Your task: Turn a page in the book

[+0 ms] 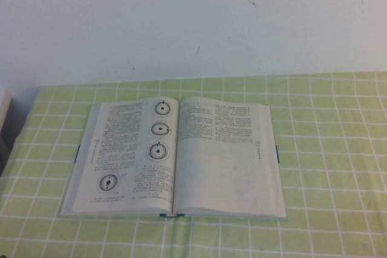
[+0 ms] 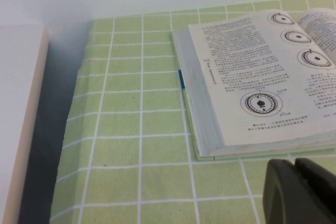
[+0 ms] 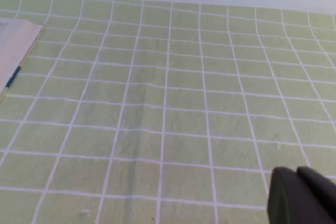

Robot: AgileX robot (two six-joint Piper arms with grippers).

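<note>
Though thick, book [image 1: 175, 158] flat between grippers [image 2: 297, 182] [image 3: 298, 192]

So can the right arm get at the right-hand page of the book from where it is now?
Probably yes. The right claw hovers over bare green cloth beside the book, with nothing between it and the page. The left claw waits near the book's left corner.

A green checked tablecloth [image 1: 326, 149] meets a plain white wall [image 1: 193, 22]
</note>
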